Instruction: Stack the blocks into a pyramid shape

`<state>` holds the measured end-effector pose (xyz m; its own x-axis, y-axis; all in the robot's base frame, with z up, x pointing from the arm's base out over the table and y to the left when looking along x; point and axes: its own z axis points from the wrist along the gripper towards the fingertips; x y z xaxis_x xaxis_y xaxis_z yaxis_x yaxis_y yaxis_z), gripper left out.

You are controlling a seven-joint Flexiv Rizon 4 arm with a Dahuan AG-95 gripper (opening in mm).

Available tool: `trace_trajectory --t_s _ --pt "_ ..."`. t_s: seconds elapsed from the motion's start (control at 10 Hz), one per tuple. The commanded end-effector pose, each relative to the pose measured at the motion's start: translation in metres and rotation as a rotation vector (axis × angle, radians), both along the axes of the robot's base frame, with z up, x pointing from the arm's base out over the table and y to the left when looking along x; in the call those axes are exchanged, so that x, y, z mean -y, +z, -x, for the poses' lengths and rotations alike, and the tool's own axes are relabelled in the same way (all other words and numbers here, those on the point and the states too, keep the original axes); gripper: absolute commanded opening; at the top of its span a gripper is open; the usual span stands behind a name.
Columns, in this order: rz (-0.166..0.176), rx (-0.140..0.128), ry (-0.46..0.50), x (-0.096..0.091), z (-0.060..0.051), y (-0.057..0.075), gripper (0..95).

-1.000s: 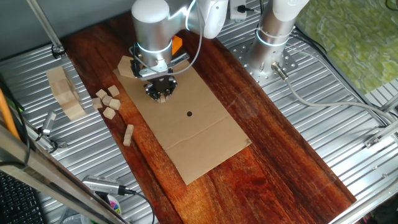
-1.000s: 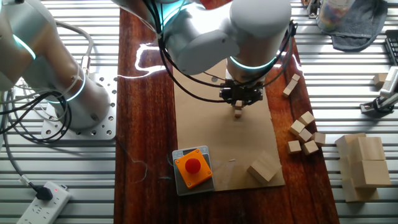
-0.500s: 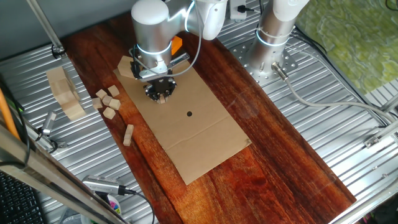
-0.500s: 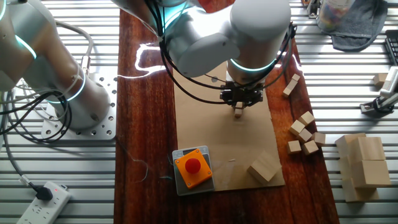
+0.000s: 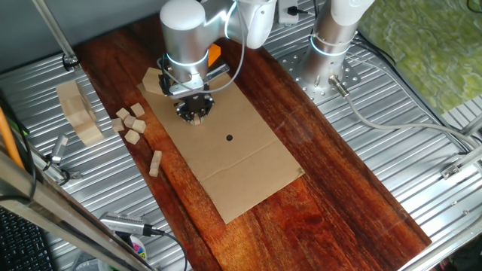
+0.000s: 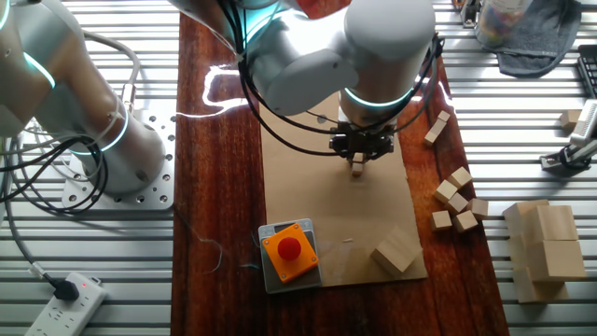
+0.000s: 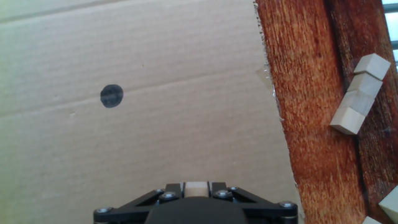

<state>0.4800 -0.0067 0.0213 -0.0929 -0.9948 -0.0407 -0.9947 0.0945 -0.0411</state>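
My gripper (image 5: 195,117) hangs low over the cardboard sheet (image 5: 233,162), fingers pointing down. It is shut on one small pale wooden block (image 7: 198,188), which shows between the fingers in the hand view and under the hand in the other fixed view (image 6: 357,168). Whether that block touches the cardboard I cannot tell. Several loose blocks (image 5: 131,123) lie in a cluster on the dark wood left of the sheet, also seen in the other fixed view (image 6: 457,200). A joined pair of blocks (image 5: 155,162) lies nearer the front; it shows in the hand view (image 7: 357,93).
A black dot (image 5: 229,138) marks the cardboard. A thick, box-shaped wooden block (image 6: 395,253) and an orange box with a red button (image 6: 289,250) sit at one end of the sheet. A big wooden slab block (image 5: 78,111) lies on the metal table. My own arm's base (image 5: 329,53) stands behind.
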Motion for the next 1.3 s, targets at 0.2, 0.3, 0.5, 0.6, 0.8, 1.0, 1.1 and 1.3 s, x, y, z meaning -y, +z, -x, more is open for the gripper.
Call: trace_trajectory --t_s 0.2,0.3,0.5,0.6,0.8,1.0,1.1,1.3 --pt "0.001 0.002 -0.002 0.0003 0.0000 -0.0002 0.0" --pt "0.001 0.003 0.000 0.0004 0.0000 -0.0004 0.0" --pt "0.000 0.005 0.003 0.0007 -0.0001 -0.0019 0.0" --pt "-0.001 0.005 0.006 0.0011 -0.0003 -0.0035 0.0" --pt "-0.002 0.005 0.010 0.0013 -0.0002 -0.0047 19.0" --pt "-0.001 0.005 0.013 0.0013 -0.0002 -0.0047 19.0" --pt "0.000 0.006 0.016 0.0013 -0.0002 -0.0047 19.0" --pt "0.001 0.006 0.021 0.0013 -0.0002 -0.0047 38.0"
